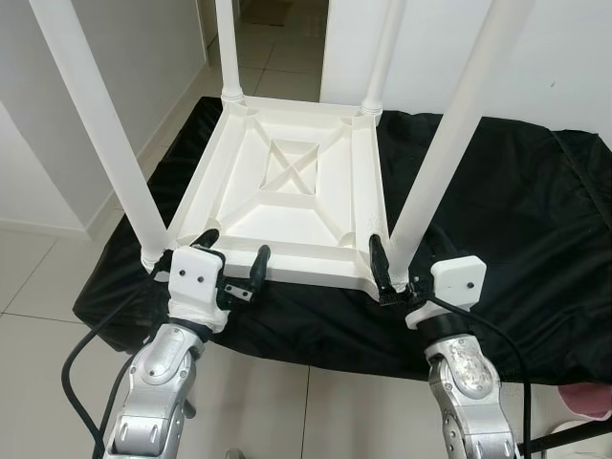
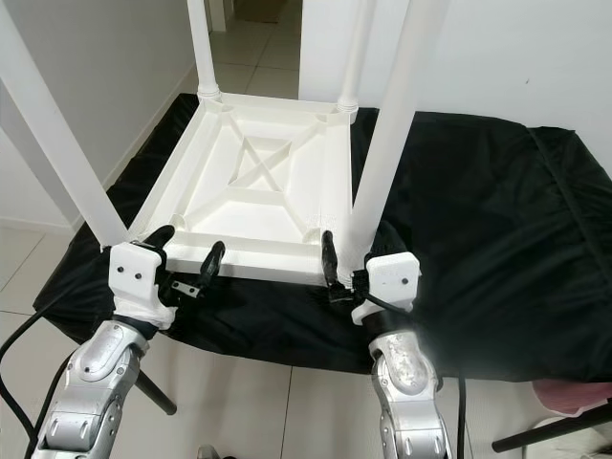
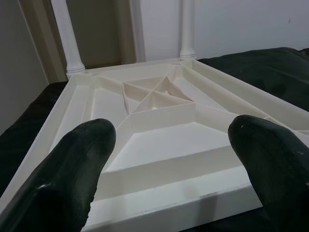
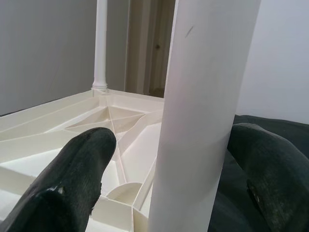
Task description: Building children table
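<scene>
Head views: a white plastic children's table (image 1: pixel 287 191) lies upside down on a black cloth-covered surface (image 1: pixel 516 220), ribbed underside up, four white round legs (image 1: pixel 96 124) standing upward at its corners. Pale floor tiles (image 1: pixel 38 277) surround the cloth; white walls (image 1: pixel 76 86) stand left and right, with an open doorway (image 1: pixel 273 29) far behind. The left gripper (image 1: pixel 232 251) sits at the table's near edge by the near-left leg, fingers spread apart, holding nothing. The right gripper (image 1: pixel 394 273) is at the base of the near-right leg (image 1: pixel 449 134). Left wrist view: both black fingers (image 3: pixel 72 169) wide open above the near rim of the tabletop (image 3: pixel 159 140). Right wrist view: fingers (image 4: pixel 77 169) open either side of the leg (image 4: pixel 203 106); whether they touch it I cannot tell.
</scene>
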Motion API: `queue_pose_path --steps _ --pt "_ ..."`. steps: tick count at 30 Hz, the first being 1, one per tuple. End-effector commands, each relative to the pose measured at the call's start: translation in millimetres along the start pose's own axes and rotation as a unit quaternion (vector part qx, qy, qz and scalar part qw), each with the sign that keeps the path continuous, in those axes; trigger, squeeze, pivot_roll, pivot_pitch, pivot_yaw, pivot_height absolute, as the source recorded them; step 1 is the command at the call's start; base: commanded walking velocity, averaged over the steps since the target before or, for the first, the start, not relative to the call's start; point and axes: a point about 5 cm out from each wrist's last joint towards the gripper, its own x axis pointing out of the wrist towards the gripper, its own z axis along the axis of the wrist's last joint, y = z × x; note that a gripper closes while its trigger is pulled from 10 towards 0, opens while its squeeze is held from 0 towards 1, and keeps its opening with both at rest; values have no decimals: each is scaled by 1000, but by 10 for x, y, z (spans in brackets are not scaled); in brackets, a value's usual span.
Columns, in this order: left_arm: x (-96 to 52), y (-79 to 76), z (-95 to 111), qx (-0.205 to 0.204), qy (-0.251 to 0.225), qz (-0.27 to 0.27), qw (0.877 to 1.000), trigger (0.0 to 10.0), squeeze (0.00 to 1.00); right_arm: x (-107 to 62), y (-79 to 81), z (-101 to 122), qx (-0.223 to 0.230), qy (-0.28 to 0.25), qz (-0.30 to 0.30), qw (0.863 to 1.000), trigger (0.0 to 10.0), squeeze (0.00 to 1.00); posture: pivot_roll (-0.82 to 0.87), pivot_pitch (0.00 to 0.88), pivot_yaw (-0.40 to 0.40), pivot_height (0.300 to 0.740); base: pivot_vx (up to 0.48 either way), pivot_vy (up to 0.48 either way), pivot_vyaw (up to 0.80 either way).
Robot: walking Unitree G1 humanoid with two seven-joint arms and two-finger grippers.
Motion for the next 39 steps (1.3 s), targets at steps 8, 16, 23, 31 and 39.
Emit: queue_pose_path --steps 8,16,23,31,39 --pt "16 -23 -42 7 4 1 1000 10000 0 222 8 112 -8 -15 -20 1000 10000 0 -35 59 -7 740 0 0 0" --pt "35 -39 -42 6 2 -4 1000 10000 0 357 8 211 -10 -29 -26 999 10000 0 -37 54 -10 740 0 0 0" --pt "40 -37 -40 8 -1 -2 1000 10000 0 495 -5 346 -8 -49 -38 998 10000 0 -31 50 -13 740 0 0 0" --pt "25 -61 -45 4 0 -12 1000 10000 0 545 -9 384 -10 -49 -45 998 9294 0 -25 54 -17 740 0 0 0" --pt "-13 -165 -24 -14 0 -53 998 10000 0 550 -27 373 -10 -38 -51 998 0 0 -22 64 -20 740 0 0 0"
